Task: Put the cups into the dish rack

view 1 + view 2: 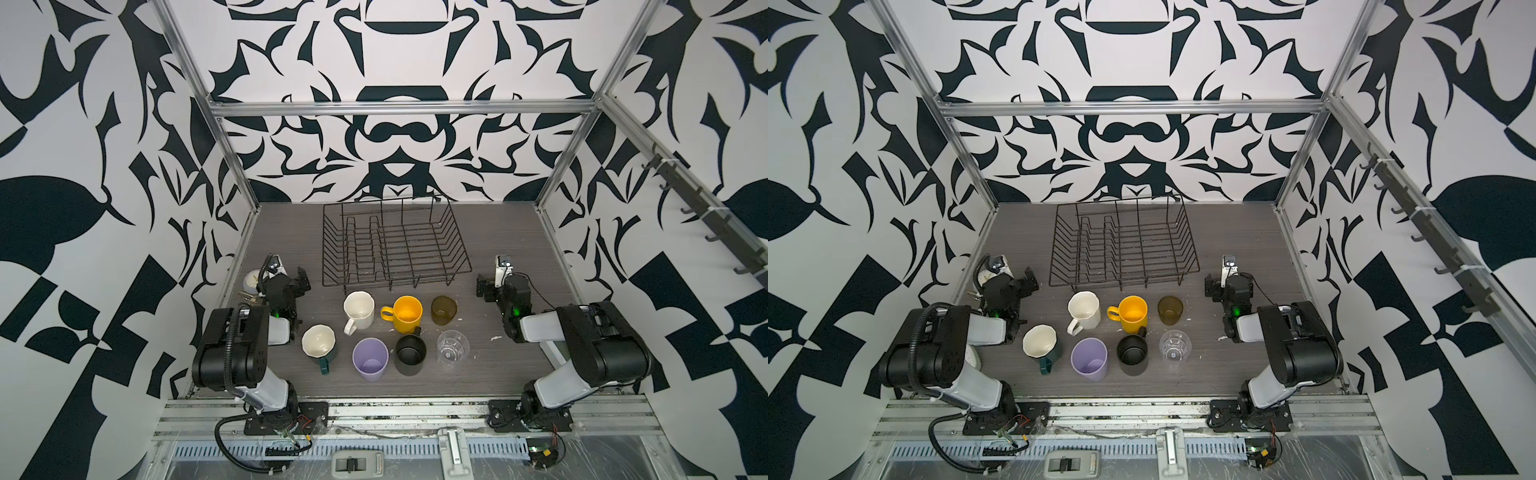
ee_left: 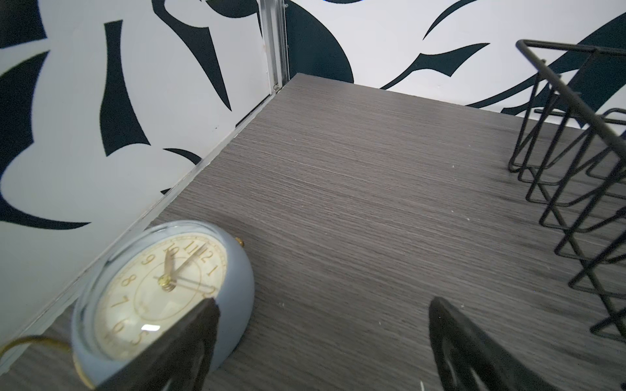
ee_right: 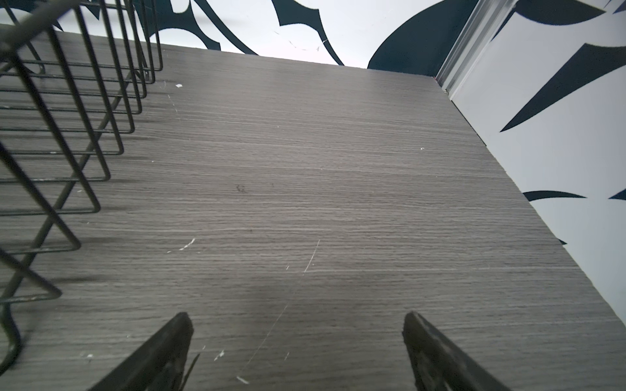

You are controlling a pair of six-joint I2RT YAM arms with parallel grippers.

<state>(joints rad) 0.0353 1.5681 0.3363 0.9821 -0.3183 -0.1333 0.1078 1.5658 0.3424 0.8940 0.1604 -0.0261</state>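
Observation:
The black wire dish rack [image 1: 397, 277] stands at the back middle of the table with nothing in it. Several cups stand upright in front of it: a cream mug [image 1: 358, 309], yellow mug [image 1: 408, 313] and amber tumbler [image 1: 444, 309] behind, a dark-green mug [image 1: 318, 343], lilac tumbler [image 1: 370, 359], black mug [image 1: 410, 353] and clear tumbler [image 1: 452, 348] nearer. My left gripper [image 1: 303, 278] hovers left of the rack, open and holding nothing [image 2: 323, 304]. My right gripper [image 1: 482, 286] hovers right of the rack, open over bare table [image 3: 298, 316].
A small round grey-blue clock [image 2: 162, 291] lies by the left wall, just beside my left gripper. The rack's side wires [image 2: 576, 96] are close to the left gripper, and its other side [image 3: 40, 250] is close to the right one. Patterned walls enclose the table on three sides.

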